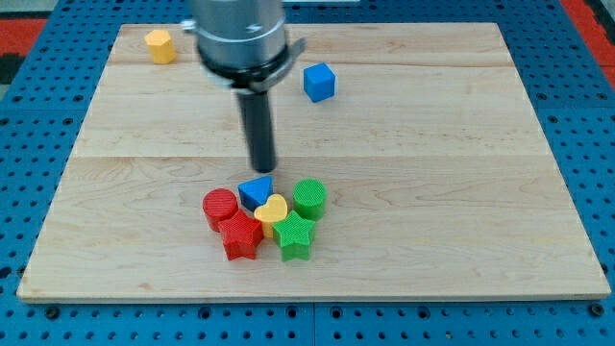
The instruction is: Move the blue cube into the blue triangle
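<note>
My tip has no jaws to open or close; it sits just behind the blue triangle, far from the blue cube near the view's top. Any nudge forward risks scattering the clustered yellow heart

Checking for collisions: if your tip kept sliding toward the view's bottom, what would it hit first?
Probably the blue triangle, just below my tip; the yellow heart sits right in front of it. Depth is hard to judge.

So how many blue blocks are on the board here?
2. The blue cube sits alone near the view's top, right of the rod. The blue triangle is in the cluster near the bottom, just below my tip. None seem hidden.
</note>
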Action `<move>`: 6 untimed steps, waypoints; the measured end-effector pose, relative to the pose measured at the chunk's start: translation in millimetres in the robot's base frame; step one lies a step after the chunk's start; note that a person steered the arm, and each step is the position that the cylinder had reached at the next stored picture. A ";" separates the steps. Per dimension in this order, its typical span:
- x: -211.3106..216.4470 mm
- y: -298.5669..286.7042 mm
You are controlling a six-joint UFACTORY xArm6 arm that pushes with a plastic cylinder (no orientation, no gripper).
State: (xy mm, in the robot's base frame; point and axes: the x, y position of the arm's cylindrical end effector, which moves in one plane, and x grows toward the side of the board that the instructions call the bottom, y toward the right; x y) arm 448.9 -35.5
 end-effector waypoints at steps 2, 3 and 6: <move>-117.8 102.6; -166.4 93.1; -49.9 -26.4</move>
